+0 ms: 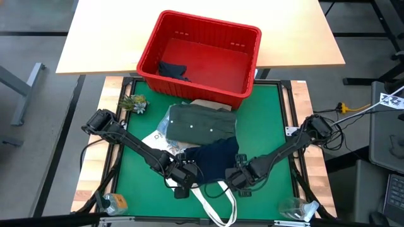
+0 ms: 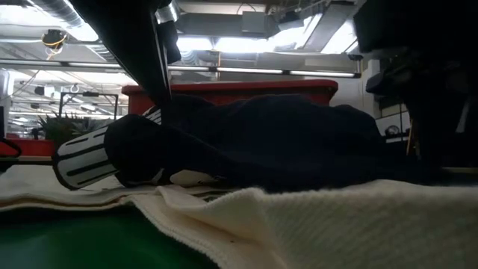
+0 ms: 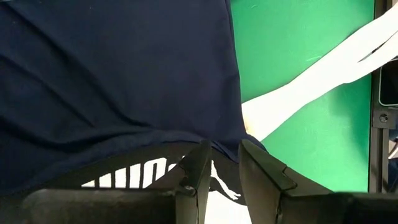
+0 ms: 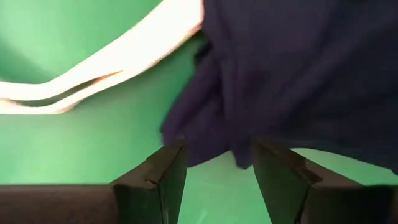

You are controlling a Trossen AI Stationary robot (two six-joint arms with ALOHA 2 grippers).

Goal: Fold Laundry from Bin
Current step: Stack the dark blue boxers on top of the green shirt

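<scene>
The navy shorts [image 1: 214, 159] are lying on the green mat [image 1: 271, 120], near edge on the white tote bag [image 1: 214, 205]. The left gripper [image 3: 221, 165] is parted at one corner; the right gripper [image 4: 214, 163] is standing parted over the other. For a clean fold, both corners should probably lift together, clear of the tote's straps.

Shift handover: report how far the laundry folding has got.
Done: the olive shirt lies folded on the mat. In hand: the left gripper and right gripper sit at the navy shorts' near edge. Left: one dark garment in the red bin.
</scene>
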